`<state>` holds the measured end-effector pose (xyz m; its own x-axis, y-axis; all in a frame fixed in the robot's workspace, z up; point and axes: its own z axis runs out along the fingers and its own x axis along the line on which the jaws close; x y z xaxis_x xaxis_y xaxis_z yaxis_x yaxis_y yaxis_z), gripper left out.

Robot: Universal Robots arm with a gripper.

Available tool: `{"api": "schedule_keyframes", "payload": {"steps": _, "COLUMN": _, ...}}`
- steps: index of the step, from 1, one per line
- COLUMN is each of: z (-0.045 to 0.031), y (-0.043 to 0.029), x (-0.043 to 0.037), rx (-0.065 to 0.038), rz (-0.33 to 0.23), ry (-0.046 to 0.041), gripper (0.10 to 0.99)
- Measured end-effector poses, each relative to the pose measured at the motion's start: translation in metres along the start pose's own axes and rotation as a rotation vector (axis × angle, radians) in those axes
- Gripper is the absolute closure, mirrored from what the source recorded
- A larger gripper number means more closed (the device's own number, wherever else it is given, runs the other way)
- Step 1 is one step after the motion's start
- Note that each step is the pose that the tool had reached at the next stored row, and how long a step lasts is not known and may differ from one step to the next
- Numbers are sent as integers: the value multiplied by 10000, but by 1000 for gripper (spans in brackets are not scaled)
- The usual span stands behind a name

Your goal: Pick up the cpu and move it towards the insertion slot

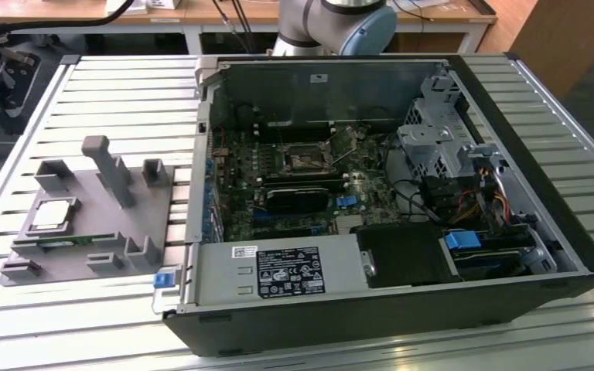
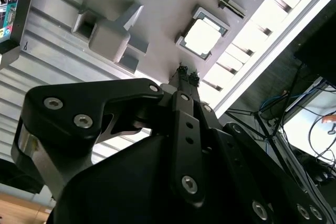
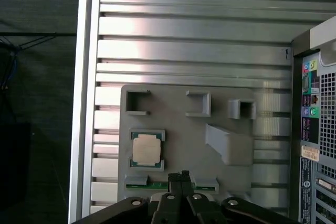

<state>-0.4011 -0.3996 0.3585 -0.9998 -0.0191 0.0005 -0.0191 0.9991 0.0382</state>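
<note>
One cpu (image 1: 52, 215) lies flat in a pocket of the grey holder (image 1: 96, 228), lower left of the exterior view, outside the pc case (image 1: 318, 93); the pocket's corners prob. keep it from sliding. The insertion slot (image 1: 305, 158) sits inside the case, upper middle of that frame, well apart from the cpu. In both wrist views the gripper (image 3: 181, 178) hangs above the holder, near the cpu, tips pressed together w/ nothing between.

Green memory stick (image 3: 157, 185), middle behind the hand (image 3: 182, 173)
</note>
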Motion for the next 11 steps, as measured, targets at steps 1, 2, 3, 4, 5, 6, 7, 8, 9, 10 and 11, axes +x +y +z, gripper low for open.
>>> {"api": "schedule_keyframes", "payload": {"steps": 1, "z": 0, "y": 0, "x": 8, "rx": 0, "rz": 0, "ry": 0, "gripper": 980}}
{"api": "schedule_keyframes", "payload": {"steps": 2, "z": 0, "y": 0, "x": 16, "rx": 0, "rz": 0, "ry": 1, "gripper": 980}}
{"api": "schedule_keyframes", "payload": {"steps": 3, "z": 1, "y": 0, "x": 20, "rx": 0, "rz": -1, "ry": 0, "gripper": 980}}
{"api": "schedule_keyframes", "payload": {"steps": 4, "z": 2, "y": 1, "x": 28, "rx": 0, "rz": 0, "ry": -1, "gripper": 980}}
{"api": "schedule_keyframes", "payload": {"steps": 5, "z": 2, "y": 1, "x": 35, "rx": 0, "rz": 0, "ry": -1, "gripper": 980}}
{"api": "schedule_keyframes", "payload": {"steps": 6, "z": 2, "y": 1, "x": 42, "rx": 0, "rz": 1, "ry": 0, "gripper": 980}}
{"api": "schedule_keyframes", "payload": {"steps": 7, "z": 2, "y": 1, "x": 49, "rx": 0, "rz": 0, "ry": 0, "gripper": 980}}
{"api": "schedule_keyframes", "payload": {"steps": 8, "z": 2, "y": 1, "x": 55, "rx": 0, "rz": 0, "ry": 1, "gripper": 980}}
{"api": "schedule_keyframes", "payload": {"steps": 9, "z": 3, "y": 0, "x": 57, "rx": 0, "rz": -2, "ry": 0, "gripper": 980}}
{"api": "schedule_keyframes", "payload": {"steps": 10, "z": 3, "y": 1, "x": 60, "rx": 0, "rz": -2, "ry": 0, "gripper": 980}}
{"api": "schedule_keyframes", "payload": {"steps": 11, "z": 3, "y": 1, "x": 65, "rx": 0, "rz": 0, "ry": 0, "gripper": 980}}
